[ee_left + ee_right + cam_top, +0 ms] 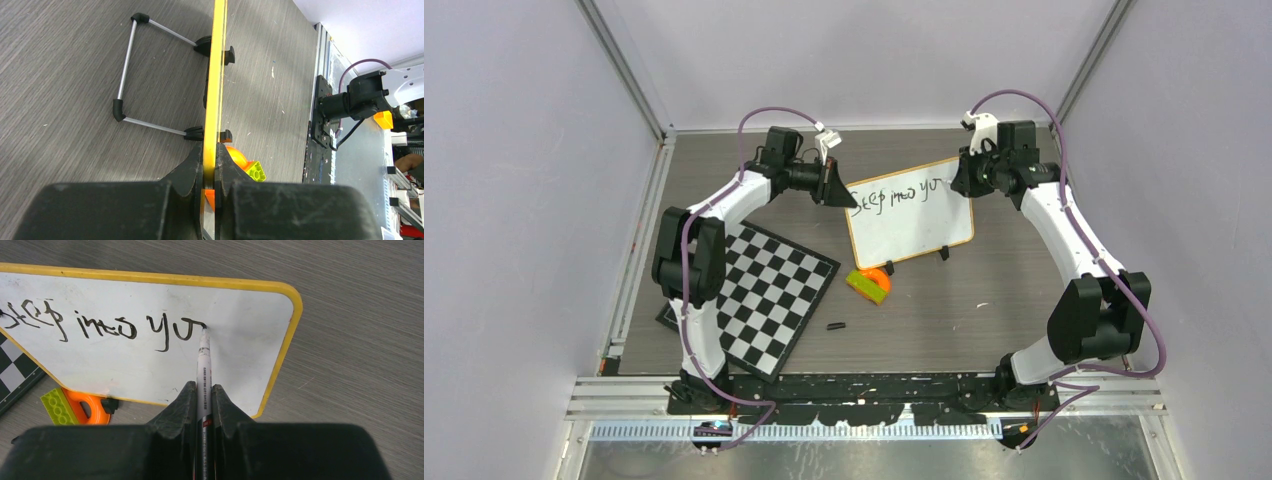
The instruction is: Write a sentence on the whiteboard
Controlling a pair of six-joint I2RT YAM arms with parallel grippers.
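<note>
The whiteboard (914, 220) stands tilted on two black feet at mid-table, with a yellowish frame. It also shows in the right wrist view (100, 360) and edge-on in the left wrist view (216, 75). The sentence (899, 195) is one dark line reading "Step into yo" plus a further stroke; it also shows in the right wrist view (100, 325). My left gripper (832, 185) is shut on the board's left edge (210, 165). My right gripper (964, 172) is shut on a marker (204, 365) whose tip touches the board at the last stroke.
A black-and-white chequered board (759, 295) lies left of the whiteboard. An orange and green toy piece (869, 283) sits just in front of the board's foot. A small black cap (835, 326) lies nearer the front. A wire stand (135, 75) props the board from behind.
</note>
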